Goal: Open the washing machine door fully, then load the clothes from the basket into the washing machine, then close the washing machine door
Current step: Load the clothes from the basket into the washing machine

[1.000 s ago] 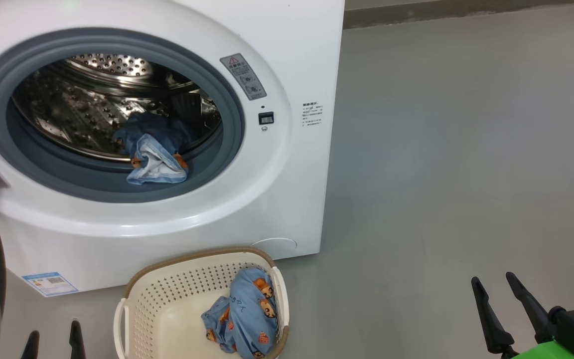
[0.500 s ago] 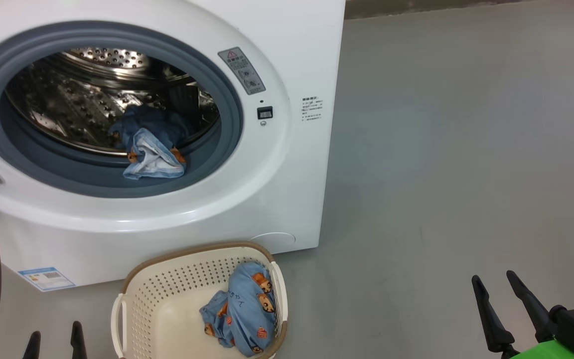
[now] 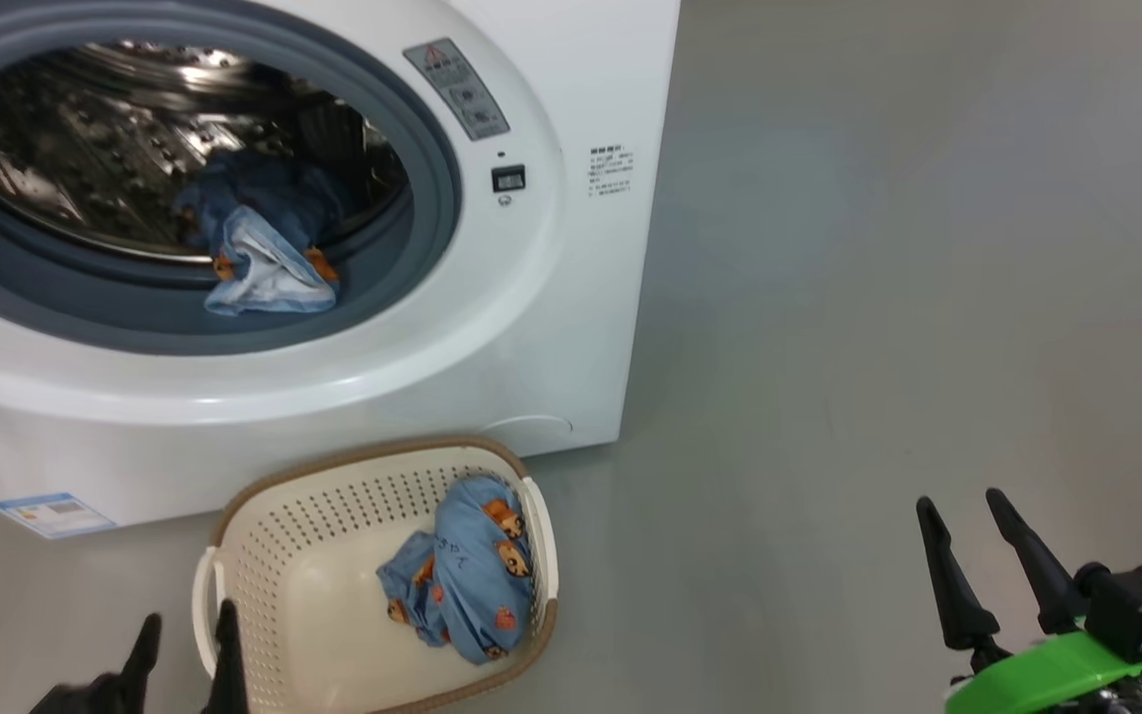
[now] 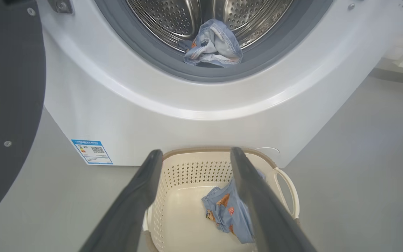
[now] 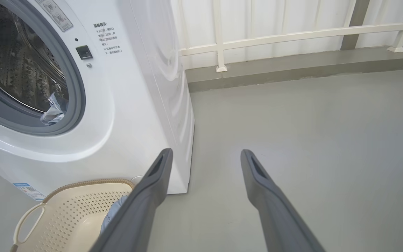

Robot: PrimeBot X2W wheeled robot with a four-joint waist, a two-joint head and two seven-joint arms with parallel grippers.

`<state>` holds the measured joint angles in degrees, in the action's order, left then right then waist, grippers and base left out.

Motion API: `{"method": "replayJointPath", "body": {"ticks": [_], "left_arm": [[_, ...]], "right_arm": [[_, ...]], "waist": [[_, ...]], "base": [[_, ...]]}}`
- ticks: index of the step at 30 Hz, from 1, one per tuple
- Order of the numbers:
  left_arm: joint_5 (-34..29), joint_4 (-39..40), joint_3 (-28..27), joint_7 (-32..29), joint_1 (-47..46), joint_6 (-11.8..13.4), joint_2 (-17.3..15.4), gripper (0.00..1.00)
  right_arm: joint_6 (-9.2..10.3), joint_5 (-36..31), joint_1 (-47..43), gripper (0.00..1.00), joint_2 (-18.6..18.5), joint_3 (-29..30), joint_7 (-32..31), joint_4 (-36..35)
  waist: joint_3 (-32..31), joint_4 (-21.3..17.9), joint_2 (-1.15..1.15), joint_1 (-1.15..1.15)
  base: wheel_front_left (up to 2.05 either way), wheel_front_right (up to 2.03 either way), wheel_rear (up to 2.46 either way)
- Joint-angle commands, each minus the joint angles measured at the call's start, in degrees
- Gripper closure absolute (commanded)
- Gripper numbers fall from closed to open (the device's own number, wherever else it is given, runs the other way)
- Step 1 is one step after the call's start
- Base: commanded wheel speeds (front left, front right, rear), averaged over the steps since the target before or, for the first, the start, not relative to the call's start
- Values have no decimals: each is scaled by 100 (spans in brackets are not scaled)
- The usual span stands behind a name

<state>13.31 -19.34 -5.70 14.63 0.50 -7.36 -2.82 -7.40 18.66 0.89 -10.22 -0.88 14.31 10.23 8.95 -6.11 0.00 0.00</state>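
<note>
**Loading half done: washing machine door (image 4: 9,87) open, both grippers empty**

Head view: the white front-loading washing machine (image 3: 551,327) holds one of the clothes, a blue bear-print garment (image 3: 269,283), lying across the grey gasket (image 3: 422,198) at the drum's lip. The second garment (image 3: 472,575) is bunched at the right end of the cream basket (image 3: 333,516), which stands on the floor (image 3: 878,297) just before the machine.

The left wrist view brings in the black door, swung out to the left. It also gives the blue label (image 4: 92,151) with its QR code; the text is illegible. The right wrist view brings in a white railing (image 5: 292,35).

A grey warning sticker (image 3: 457,89) bears a red triangle. The small print (image 3: 609,171) beside it is unreadable.

The left gripper (image 3: 188,613) is spread wide and empty at the basket's left end. The right gripper (image 3: 960,499) is equally wide and empty, over bare floor well to the right.
</note>
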Motion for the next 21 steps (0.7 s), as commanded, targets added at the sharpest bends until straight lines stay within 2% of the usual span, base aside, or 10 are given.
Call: {"method": "replayJointPath", "body": {"ticks": [1,8,21], "left_arm": [[98,6,-106,37,-263,-13,-115,0],[313,-758,418,37,-1028,-13,-261,0],[832,-2678,1581,37,-2658,-13,-793,0]], "right_arm": [[-9,50,181,0,-31,-127,69,-146],[-9,19,561,0,253,-165,69,-183],[-9,23,1210,0,555,-226,69,-255]], "waist": [[283,-109,0,0],[934,-334,0,0],[2042,-886,0,0]], "base": [[0,0,0],[0,0,0],[0,0,0]]}}
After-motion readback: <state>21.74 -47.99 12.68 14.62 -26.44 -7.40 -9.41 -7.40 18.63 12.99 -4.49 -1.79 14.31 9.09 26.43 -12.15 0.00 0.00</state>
